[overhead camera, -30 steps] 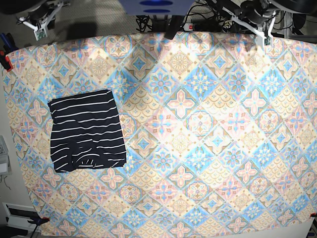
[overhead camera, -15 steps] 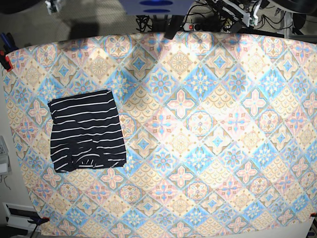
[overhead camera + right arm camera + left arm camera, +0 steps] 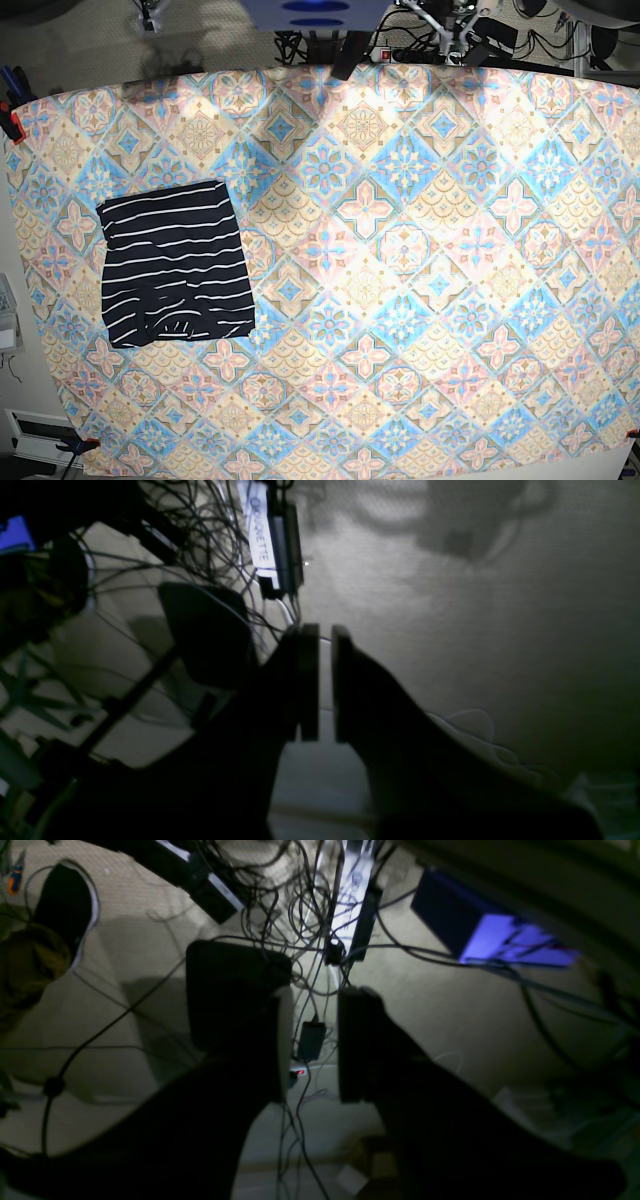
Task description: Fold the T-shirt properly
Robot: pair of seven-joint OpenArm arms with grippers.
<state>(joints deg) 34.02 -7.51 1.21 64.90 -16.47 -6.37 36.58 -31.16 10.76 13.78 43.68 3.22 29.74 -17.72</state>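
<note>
Overhead and wrist views, with the T-shirt as landmark. I see it lying as a compact dark striped rectangle on the tablecloth that covers the surface, flat and touched by nothing; I judge the fold essentially done. The left end effector hangs over the floor beyond the surface's far edge, well apart from the shirt, its jaws standing apart with a clear gap and nothing between them. The right end effector is likewise off the surface, jaws drawn to a narrow slit, empty.

Risk, as I judge it: the lower edge of the shirt looks slightly rumpled (a small ridge shows there), so any return sweep could drag it open.

Around: tangled cables and a power strip lie below both end effectors; a careless descent there could snag them.
</note>
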